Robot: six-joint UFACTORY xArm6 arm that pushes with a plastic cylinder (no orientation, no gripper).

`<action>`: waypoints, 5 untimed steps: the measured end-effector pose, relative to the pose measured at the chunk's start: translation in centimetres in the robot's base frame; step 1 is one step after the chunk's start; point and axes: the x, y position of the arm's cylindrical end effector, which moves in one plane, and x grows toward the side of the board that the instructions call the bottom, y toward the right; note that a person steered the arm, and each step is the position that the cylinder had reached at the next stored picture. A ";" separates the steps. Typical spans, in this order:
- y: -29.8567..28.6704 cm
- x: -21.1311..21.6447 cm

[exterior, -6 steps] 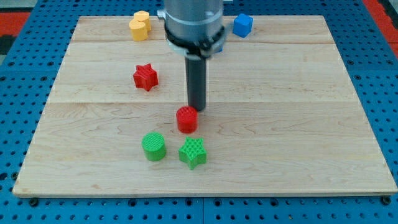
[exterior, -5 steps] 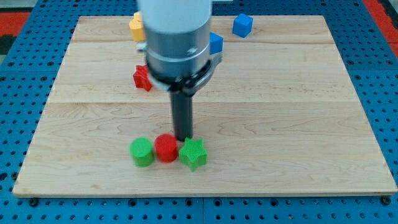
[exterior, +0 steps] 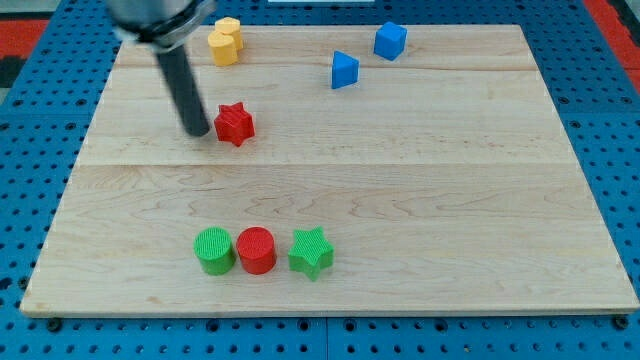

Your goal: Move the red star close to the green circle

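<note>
My tip [exterior: 199,132] rests on the bench [exterior: 450,200] just to the view's left of the red star [exterior: 234,124] — close beside it, though whether they touch is hard to tell. The tool is a plain dark rod with nothing to open or close, and it holds nothing. The red star sits in the upper left part of the bench, well apart from the green circle [exterior: 214,250], which lies near the view's bottom. That circle touches a red cylinder [exterior: 257,250] on its right — and a green star [exterior: 311,251] stands just beside the cylinder. A yellow block [exterior: 226,41], a blue cube [exterior: 390,41] and a blue triangular block [exterior: 344,70] lie toward the view's top.
</note>
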 end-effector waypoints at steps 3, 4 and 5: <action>9.2 2.4; 12.5 2.0; 8.0 8.3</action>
